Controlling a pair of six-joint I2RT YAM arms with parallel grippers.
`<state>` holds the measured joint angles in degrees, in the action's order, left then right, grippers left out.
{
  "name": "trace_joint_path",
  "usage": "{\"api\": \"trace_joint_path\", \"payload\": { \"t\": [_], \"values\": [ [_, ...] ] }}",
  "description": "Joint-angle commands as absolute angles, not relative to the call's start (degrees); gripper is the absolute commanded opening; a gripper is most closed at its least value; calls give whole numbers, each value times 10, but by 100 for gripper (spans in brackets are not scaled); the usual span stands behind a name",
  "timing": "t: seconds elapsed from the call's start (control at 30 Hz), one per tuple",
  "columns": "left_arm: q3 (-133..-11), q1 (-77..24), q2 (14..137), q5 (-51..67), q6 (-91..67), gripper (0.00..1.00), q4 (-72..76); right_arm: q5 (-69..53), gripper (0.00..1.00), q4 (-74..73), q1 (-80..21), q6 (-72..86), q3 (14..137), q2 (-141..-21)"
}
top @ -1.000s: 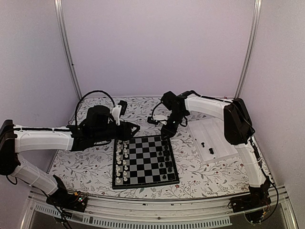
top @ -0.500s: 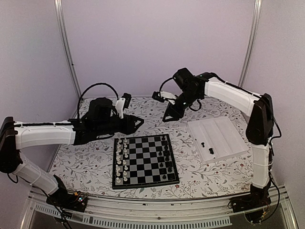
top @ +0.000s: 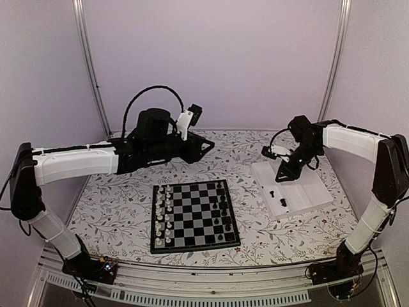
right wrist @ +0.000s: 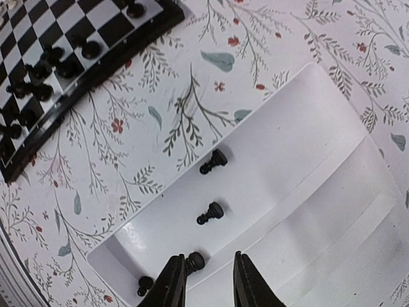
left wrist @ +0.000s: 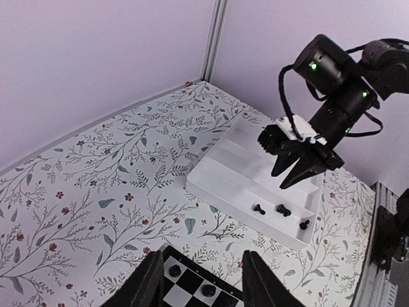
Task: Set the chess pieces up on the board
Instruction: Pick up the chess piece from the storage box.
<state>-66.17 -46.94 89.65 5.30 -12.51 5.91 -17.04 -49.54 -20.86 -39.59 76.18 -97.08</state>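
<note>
Hovering above the white tray [top: 310,185], the right gripper [top: 282,177] points down, fingers slightly parted and empty. Four black chess pieces [right wrist: 211,212] lie in the tray's channel nearest the board [top: 193,217]. Others stand along the board's right side, and white chessmen [top: 161,214] stand along its left. The left gripper [top: 208,146], open and empty, hangs high above the board.

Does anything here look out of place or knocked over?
Yes: a few black chess pieces seem tipped on their sides in the white tray beside the board, not standing on its squares. Nothing looks spilled or broken.
</note>
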Motion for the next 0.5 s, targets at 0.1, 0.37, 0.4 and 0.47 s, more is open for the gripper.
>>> {"api": "trace_joint_path", "payload": {
  "t": [0.1, 0.37, 0.4, 0.47],
  "values": [
    [-741, -512, 955, 80, -60, 44, 23, -149, 23, -447, -198, -476, 680, -957],
    [-784, -528, 985, 78, -71, 44, -20, -155, 22, -422, -198, -481, 703, -1024],
    [-784, -529, 985, 78, -73, 44, -20, -153, 21, -422, -198, -482, 708, -1032],
    [-784, -530, 984, 78, -74, 44, -21, -151, 21, -431, -198, -484, 720, -1046]
  ]
}}
